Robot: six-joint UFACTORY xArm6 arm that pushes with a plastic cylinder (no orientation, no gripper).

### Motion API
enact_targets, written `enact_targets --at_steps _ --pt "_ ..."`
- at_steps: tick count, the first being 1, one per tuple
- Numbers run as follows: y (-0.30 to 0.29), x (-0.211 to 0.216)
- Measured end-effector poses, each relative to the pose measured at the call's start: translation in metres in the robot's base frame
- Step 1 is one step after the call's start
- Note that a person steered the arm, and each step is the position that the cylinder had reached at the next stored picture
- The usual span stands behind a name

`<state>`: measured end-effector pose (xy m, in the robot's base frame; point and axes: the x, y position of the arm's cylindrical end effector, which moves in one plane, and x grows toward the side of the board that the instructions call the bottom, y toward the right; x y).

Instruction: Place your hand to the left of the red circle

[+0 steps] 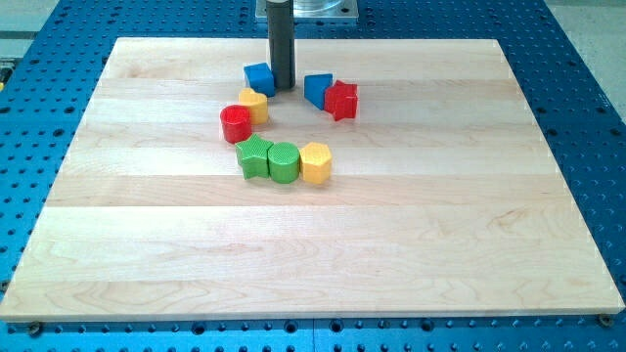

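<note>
The red circle [235, 124] sits on the wooden board [313, 244], left of centre in the upper part of the view. A yellow block [254, 105] touches it at its upper right. My tip [283, 86] stands just right of a blue block [259, 78], above and to the right of the red circle, about a block's width from the yellow block. The rod rises from the tip to the view's top.
A blue block [317, 89] and a red star-like block [341, 100] sit together right of my tip. Below the red circle, two green blocks [254, 157] [284, 161] and a yellow block [316, 162] form a row. A blue perforated table [587, 117] surrounds the board.
</note>
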<state>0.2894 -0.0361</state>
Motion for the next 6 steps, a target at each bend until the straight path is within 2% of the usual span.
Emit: enact_targets --at_steps 1,2,3,4,5,6 --pt "0.000 0.000" --pt "0.000 -0.020" --pt "-0.023 -0.063" --pt "-0.075 -0.098" --pt "-0.120 -0.096" --pt "-0.176 -0.055"
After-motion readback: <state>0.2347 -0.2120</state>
